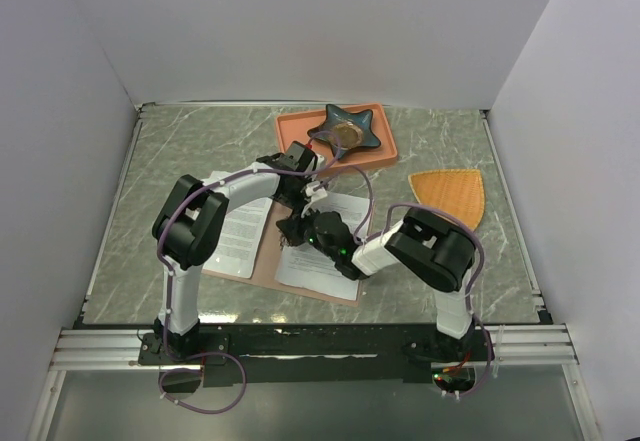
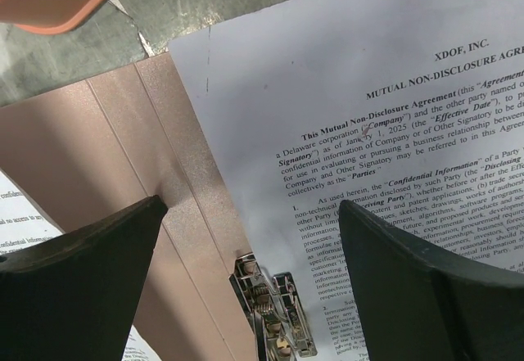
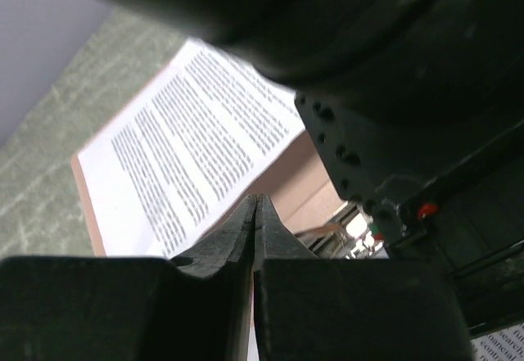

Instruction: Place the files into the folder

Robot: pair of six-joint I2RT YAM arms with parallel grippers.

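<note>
The files [image 1: 318, 251] lie on the open folder [image 2: 98, 148], mid-worktop [image 1: 180, 151], 6 o'clock of the tray [image 1: 287, 126]. Sheets likely handle light, limp, slippery; pinch an edge. Left claw [image 2: 250, 214] is apart over the spine; right claw [image 3: 255, 214] is together.

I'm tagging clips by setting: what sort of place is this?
Probably a robot lab cell: white partition walls around a marble-pattern table, left arm and right arm bolted to an aluminium rail.
</note>
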